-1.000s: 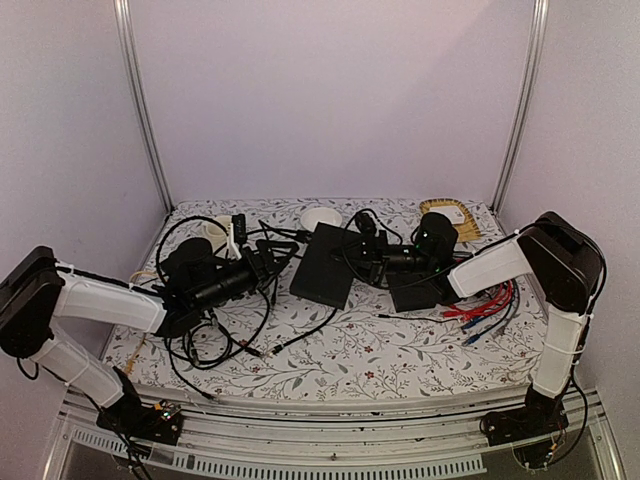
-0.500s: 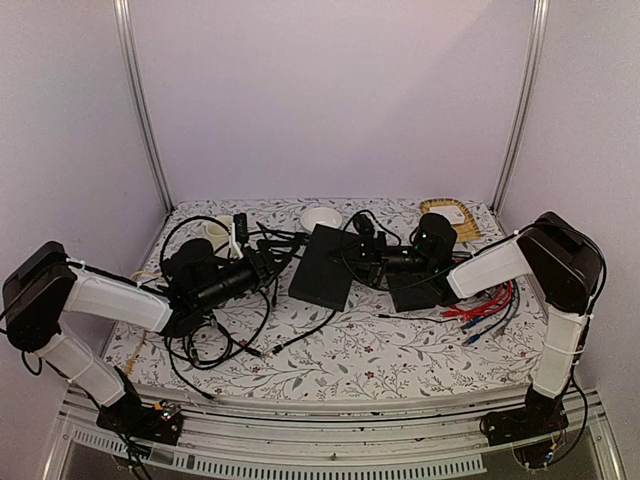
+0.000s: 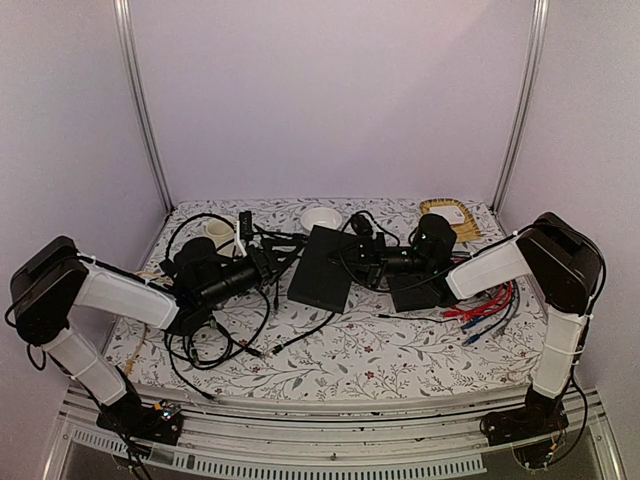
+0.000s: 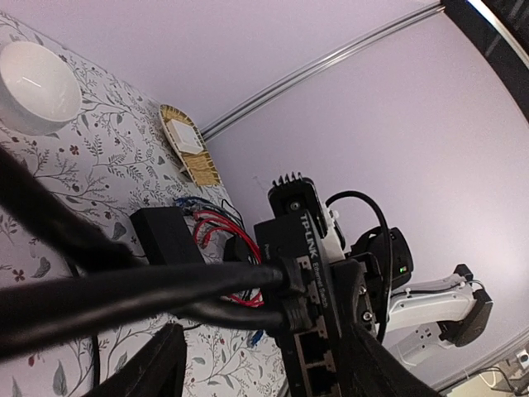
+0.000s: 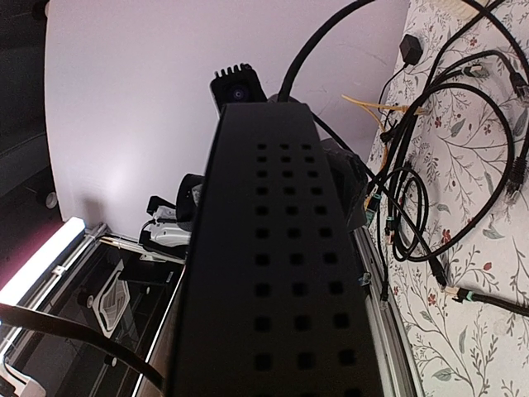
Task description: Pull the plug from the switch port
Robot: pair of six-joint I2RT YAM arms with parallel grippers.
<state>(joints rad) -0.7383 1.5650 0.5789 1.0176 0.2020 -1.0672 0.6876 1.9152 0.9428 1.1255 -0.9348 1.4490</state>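
– Switch (image 3: 322,268) first: where was it when you looked?
– Held up in the air, over the middle of the surface. I had the right jaws clamped on its right side, bracing it. My left jaws stood apart near the port edge, closed on nothing as far as I could tell.
– And the plug (image 4: 291,288)?
– Seated in its port. Approach done, I judged; grasp and pull remained.
– Surroundings?
– Floral cloth surface (image 3: 400,350), loose black cables (image 3: 215,340), a white bowl (image 3: 321,217) at the back, plain lilac walls (image 3: 330,100).
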